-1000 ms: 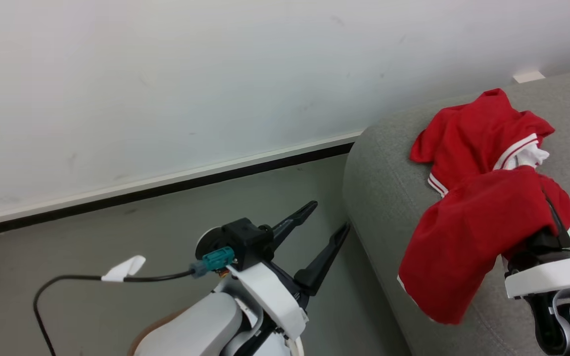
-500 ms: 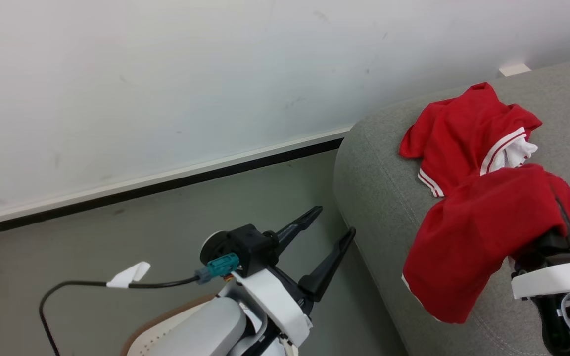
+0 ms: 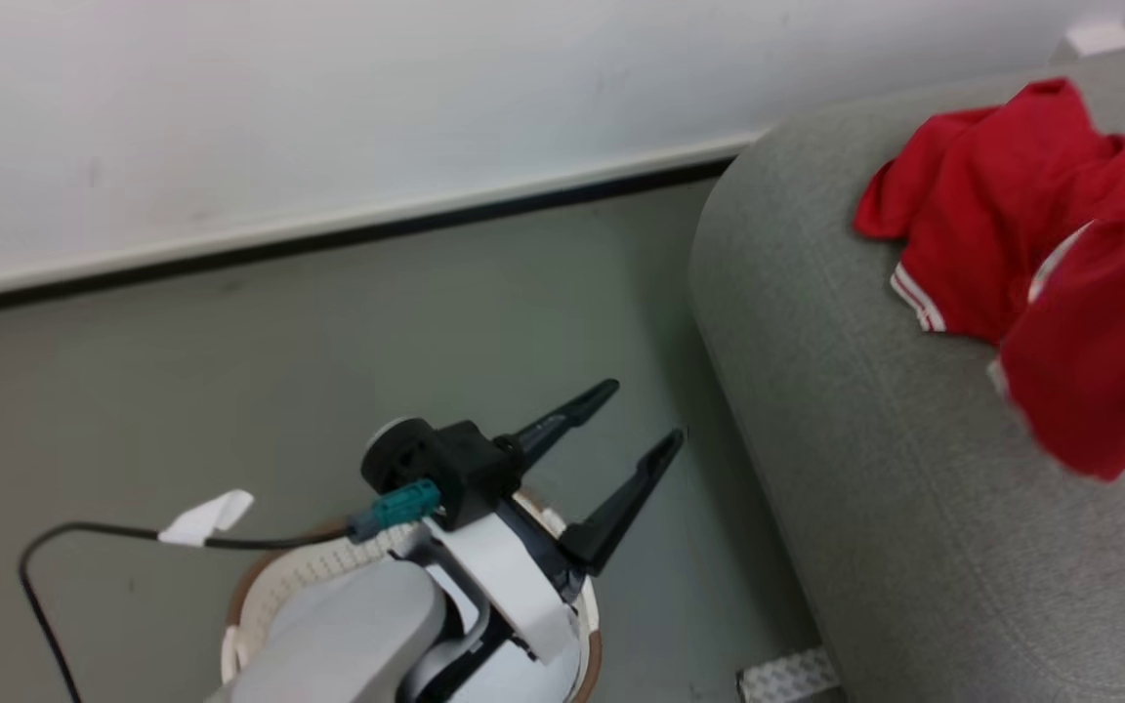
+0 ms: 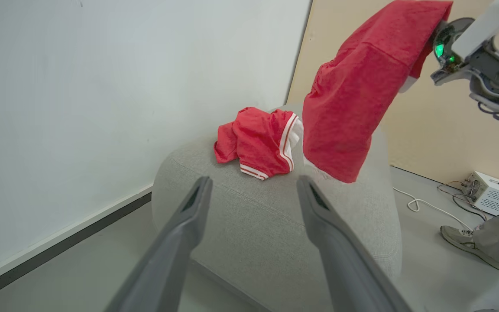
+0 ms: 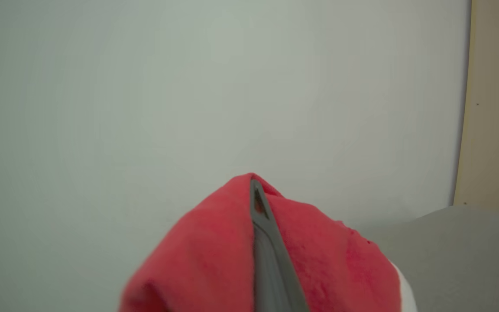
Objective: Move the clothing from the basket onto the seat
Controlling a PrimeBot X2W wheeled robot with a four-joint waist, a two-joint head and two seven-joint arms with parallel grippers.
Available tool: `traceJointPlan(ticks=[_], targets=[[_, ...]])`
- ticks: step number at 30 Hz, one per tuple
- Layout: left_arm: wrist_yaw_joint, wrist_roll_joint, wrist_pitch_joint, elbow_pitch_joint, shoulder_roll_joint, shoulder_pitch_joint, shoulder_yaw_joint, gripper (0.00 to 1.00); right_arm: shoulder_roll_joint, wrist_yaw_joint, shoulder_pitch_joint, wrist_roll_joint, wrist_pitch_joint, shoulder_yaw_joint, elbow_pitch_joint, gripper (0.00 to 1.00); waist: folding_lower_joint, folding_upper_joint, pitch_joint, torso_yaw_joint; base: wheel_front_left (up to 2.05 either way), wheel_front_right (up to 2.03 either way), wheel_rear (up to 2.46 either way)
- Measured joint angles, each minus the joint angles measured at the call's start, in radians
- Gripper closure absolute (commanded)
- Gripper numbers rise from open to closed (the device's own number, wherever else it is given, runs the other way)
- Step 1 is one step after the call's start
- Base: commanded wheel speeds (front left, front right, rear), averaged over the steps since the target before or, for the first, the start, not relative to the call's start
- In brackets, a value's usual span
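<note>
Altogether two garments (image 4: 349, 95), one on seat (image 4: 275, 225), one clamped by right fingers (image 5: 267, 251), left fingers (image 4: 180, 242) apart

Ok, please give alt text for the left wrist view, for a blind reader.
A red garment hangs from the right gripper above a light-grey seat, where a striped-trim garment lies crumpled. The left gripper has its jaws open in the foreground.

Bright, even light; the hanging clothing (image 3: 1095, 391) looks blurred.

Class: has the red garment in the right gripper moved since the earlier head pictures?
Yes. Against the lying garment on the seat, the held garment shifted right.
</note>
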Motion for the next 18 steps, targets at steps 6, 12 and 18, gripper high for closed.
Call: traceJointPlan(ticks=[6, 12, 18], targets=[[-0.009, 0.002, 0.029, -0.078, 0.091, -0.033, 0.014, 0.0, -0.079, 0.0, -0.073, -0.129, 0.083, -0.18, 0.036, 1.0, 0.0001, 0.0, 0.139, 0.025, 0.0, 0.0, 0.0], [-0.012, 0.002, 0.052, -0.139, 0.167, -0.059, 0.034, 0.0, -0.098, 0.0, -0.178, -0.224, 0.124, -0.241, 0.164, 1.0, 0.0001, 0.0, 0.268, 0.042, 0.0, 0.0, 0.0], [-0.013, 0.002, 0.059, -0.163, 0.211, -0.078, 0.047, 0.0, -0.085, 0.0, -0.294, -0.351, 0.204, -0.247, 0.327, 1.0, 0.0003, -0.0001, 0.385, 0.061, 0.0, 0.0, 0.0]])
